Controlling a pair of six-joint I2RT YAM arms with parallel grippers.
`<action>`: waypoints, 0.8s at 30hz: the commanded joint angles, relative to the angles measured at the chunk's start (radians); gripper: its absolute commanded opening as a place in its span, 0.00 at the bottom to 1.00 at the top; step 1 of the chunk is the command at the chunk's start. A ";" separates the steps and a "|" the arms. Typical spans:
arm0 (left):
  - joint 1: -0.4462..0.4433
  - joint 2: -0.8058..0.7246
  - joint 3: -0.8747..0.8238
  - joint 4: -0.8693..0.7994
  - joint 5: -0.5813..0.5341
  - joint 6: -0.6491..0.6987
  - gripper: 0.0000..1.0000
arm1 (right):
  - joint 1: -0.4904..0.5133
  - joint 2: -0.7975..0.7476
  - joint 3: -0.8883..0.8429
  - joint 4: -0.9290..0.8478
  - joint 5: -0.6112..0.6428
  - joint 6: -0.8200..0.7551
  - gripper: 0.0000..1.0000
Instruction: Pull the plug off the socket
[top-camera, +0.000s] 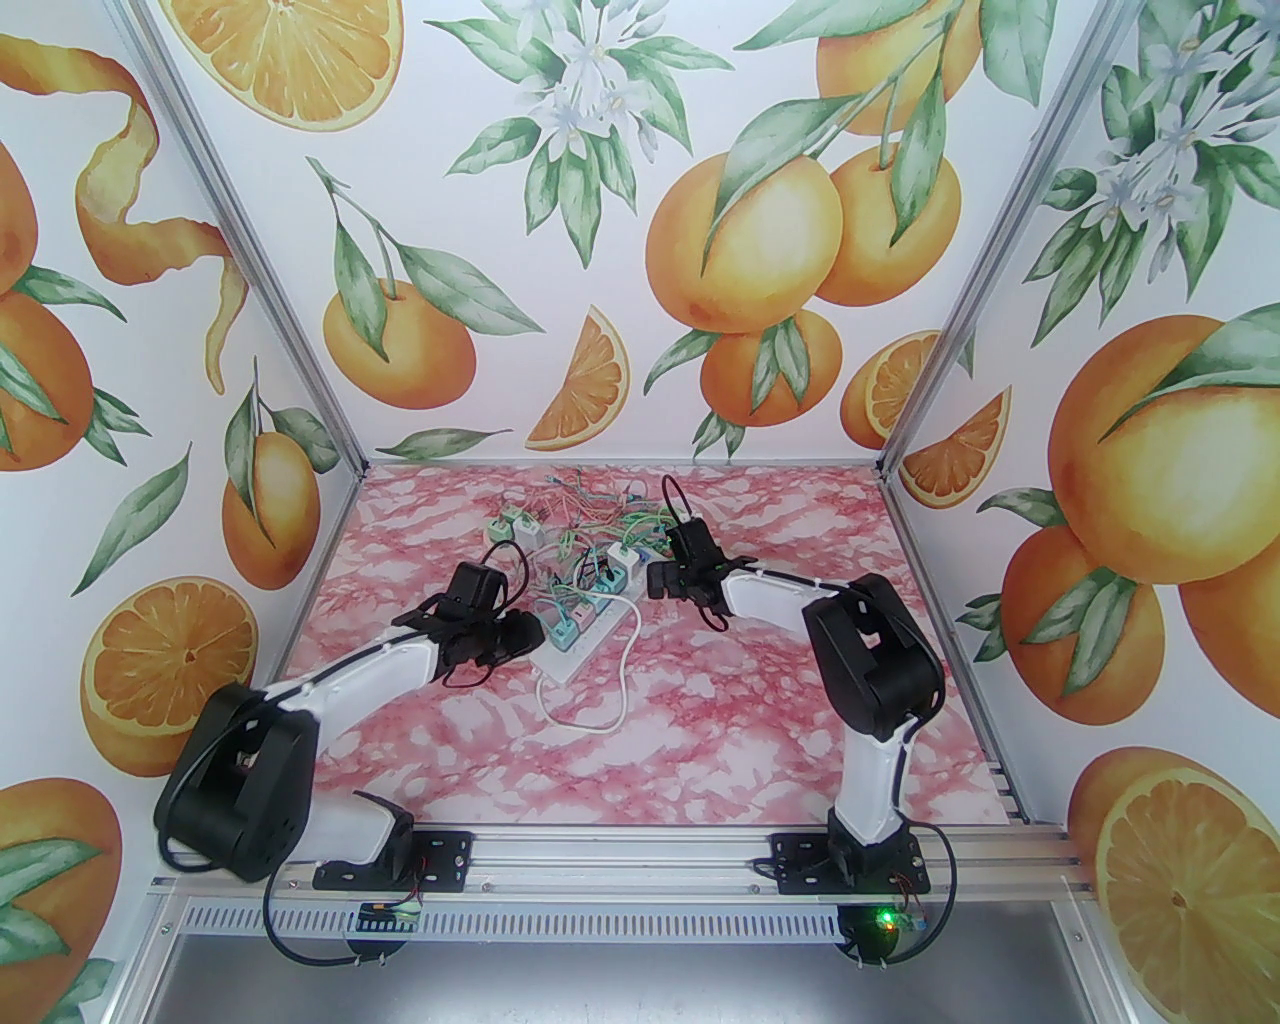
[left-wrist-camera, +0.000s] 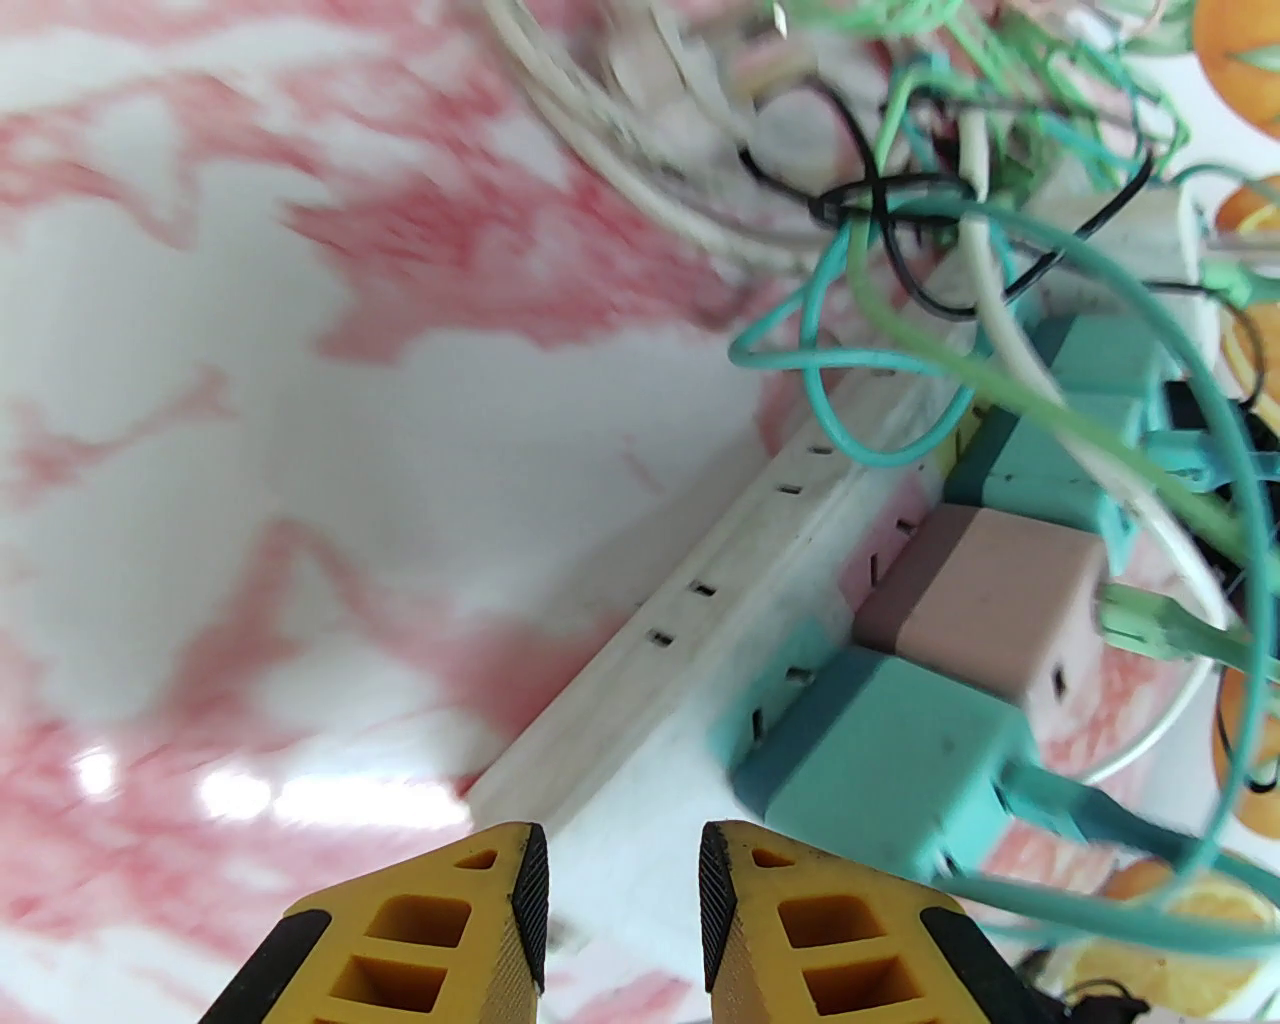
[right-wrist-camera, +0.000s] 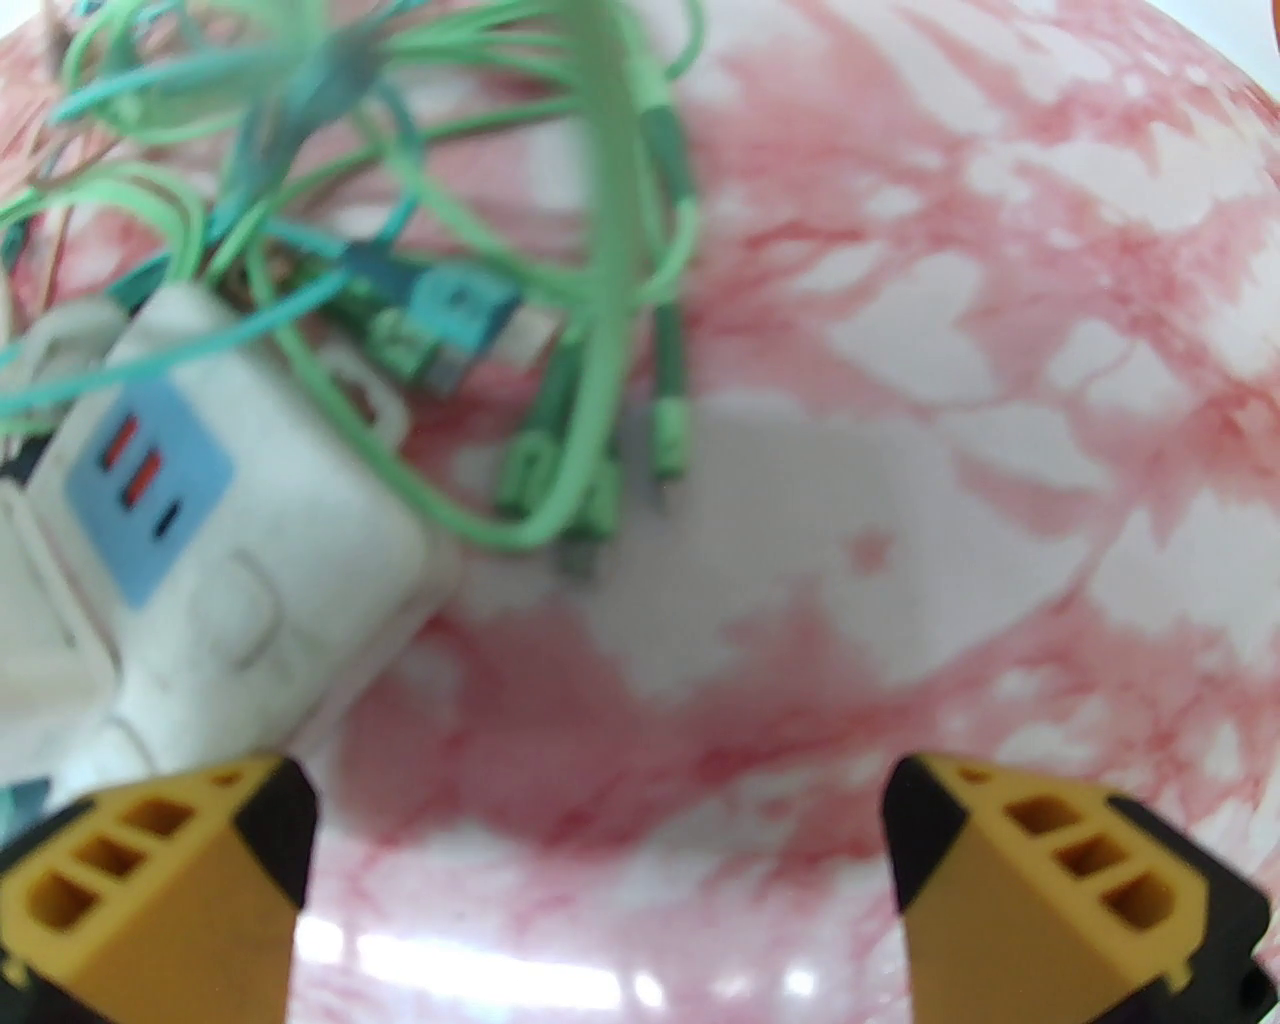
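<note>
Cables (left-wrist-camera: 820, 357) hide the power strip (left-wrist-camera: 625, 690) beyond its plugs (left-wrist-camera: 880, 760); left hand (left-wrist-camera: 625, 900) barely parted, right hand (right-wrist-camera: 600, 850) wide, both empty.

Table top (top-camera: 720, 740): glossy, marbled in pink and white, glare near its near edge. Back wall (top-camera: 640, 250), left wall (top-camera: 120, 400) and right wall (top-camera: 1150, 450): white panels printed with oranges, orange slices, green leaves and white blossom. Two aluminium posts, left (top-camera: 255, 250) and right (top-camera: 1000, 250), stand where the walls meet at the far corners. Aluminium rail (top-camera: 620, 860): runs left to right along the near edge of the table. Green indicator light (top-camera: 881, 915): lit, below the rail at the near right. Tangle of thin cables (top-camera: 600, 505), light green, teal and black, lies at the far middle of the table; several loose cable ends (right-wrist-camera: 665, 430) rest on the bare surface.
</note>
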 joint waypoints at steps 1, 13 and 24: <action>0.005 -0.138 0.014 -0.115 -0.106 0.050 0.32 | -0.001 -0.102 -0.037 -0.013 -0.013 0.008 1.00; -0.090 -0.435 -0.077 -0.072 -0.108 0.269 0.47 | 0.004 -0.429 -0.214 -0.012 -0.182 0.119 1.00; -0.329 -0.150 -0.001 0.026 -0.141 0.262 0.47 | 0.050 -0.637 -0.303 -0.063 -0.143 0.135 1.00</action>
